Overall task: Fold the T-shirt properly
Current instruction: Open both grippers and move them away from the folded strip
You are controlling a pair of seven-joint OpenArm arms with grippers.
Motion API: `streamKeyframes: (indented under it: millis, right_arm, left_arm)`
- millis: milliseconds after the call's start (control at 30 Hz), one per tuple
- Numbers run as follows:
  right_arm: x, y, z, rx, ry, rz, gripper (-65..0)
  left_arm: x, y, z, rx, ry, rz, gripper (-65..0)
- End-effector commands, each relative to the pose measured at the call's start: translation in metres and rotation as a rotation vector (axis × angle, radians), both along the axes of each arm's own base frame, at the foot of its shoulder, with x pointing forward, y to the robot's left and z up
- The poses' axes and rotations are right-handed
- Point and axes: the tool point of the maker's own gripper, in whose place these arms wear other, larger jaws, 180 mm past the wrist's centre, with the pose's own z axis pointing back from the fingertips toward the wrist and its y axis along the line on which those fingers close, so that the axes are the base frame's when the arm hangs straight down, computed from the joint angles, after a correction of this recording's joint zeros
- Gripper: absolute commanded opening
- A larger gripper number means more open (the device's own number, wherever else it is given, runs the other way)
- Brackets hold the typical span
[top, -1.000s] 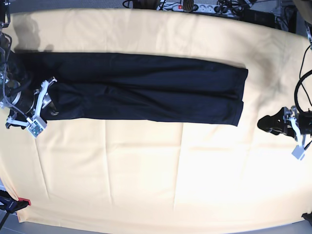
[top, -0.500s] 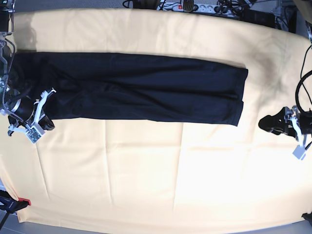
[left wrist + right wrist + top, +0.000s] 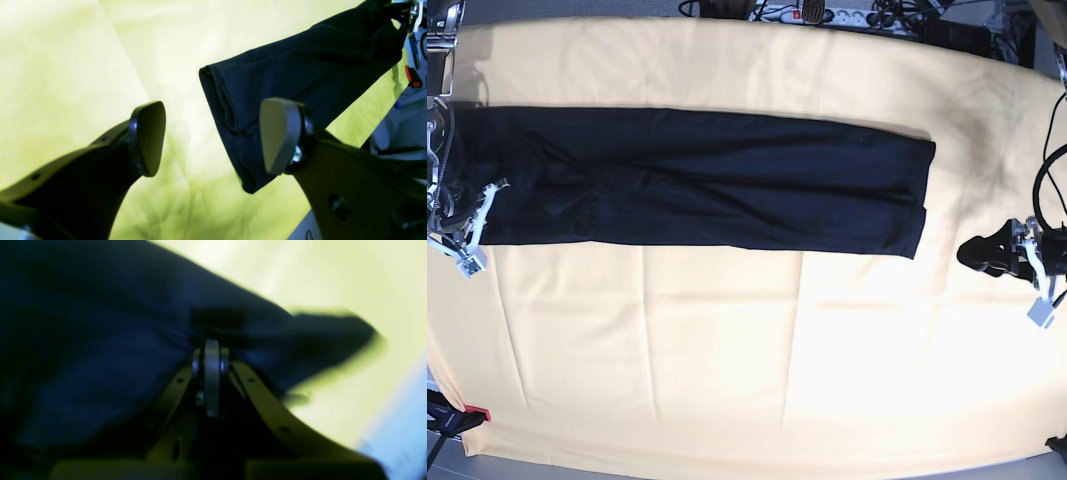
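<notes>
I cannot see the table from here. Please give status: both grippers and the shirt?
Right gripper shut at T-shirt edge; grip unconfirmed. Left gripper open, off the fabric. Shirt a long narrow band on yellow cloth. Nothing in the way.

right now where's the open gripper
In the base view the left gripper hovers at the right side over the yellow cloth, just beyond the T-shirt's near end, touching nothing.

T-shirt [image 3: 707, 180]: plain black, no pattern visible, reads navy-tinted in both wrist views. Table cloth [image 3: 727, 360]: plain pale orange-yellow in base view, lime-yellow in wrist views. Left gripper [image 3: 213, 136]: black fingers, grey pads [image 3: 277, 133]. Small red item [image 3: 479, 413] at near-left cloth edge.
</notes>
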Motion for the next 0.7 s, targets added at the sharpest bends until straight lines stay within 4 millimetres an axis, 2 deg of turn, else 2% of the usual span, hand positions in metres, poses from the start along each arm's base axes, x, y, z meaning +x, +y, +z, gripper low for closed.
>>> streamKeyframes:
  millis: [0,100,267,367,500,567,667]
  right_arm:
    - [0.012,-0.018,0.023,-0.054,-0.062,-0.021,-65.0]
    - [0.017,-0.034,0.031,-0.103,-0.118,-0.105,-65.0]
    - [0.026,-0.023,0.032,-0.036,-0.172,-0.110,-65.0]
    - [0.037,-0.027,0.046,-0.031,-0.224,-0.157,-65.0]
    - [0.044,-0.008,0.063,0.120,-0.243,-0.146,-65.0]
    - [0.041,0.001,0.072,0.215,-0.241,-0.129,-65.0]
    - [0.040,0.005,0.095,0.359,-0.292,-0.108,-65.0]
  left_arm:
    - [0.008,0.005,0.020,-0.005,-0.055,0.008,-19.2]
    - [0.008,0.005,0.020,-0.006,-0.055,0.008,-19.2]
    - [0.009,0.005,0.022,-0.005,-0.059,0.007,-19.2]
    - [0.013,0.005,0.028,-0.003,-0.081,0.003,-19.2]
    - [0.017,0.013,0.039,-0.020,-0.118,0.039,-19.2]
    - [0.015,0.022,0.043,-0.038,-0.133,0.079,-19.2]
    - [0.012,0.040,0.052,-0.077,-0.173,0.161,-19.2]
